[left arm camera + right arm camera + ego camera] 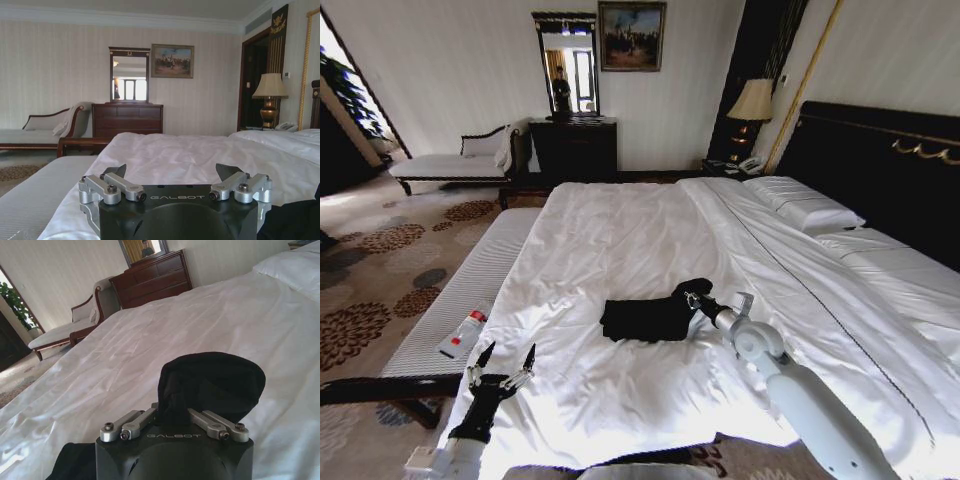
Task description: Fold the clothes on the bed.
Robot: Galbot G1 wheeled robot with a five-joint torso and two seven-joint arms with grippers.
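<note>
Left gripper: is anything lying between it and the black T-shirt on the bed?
Nothing visible. The left gripper hovers open near the bed's foot edge, and just bare white sheet runs between it and the black T-shirt. The right gripper is shut on a raised fold at the shirt's far side, away from that path.

We see soft daylight entering far left, glaring on the bed (620, 230) sheets; the lamp (752, 101) is unlit, right of centre; the head view's edges curve.
</note>
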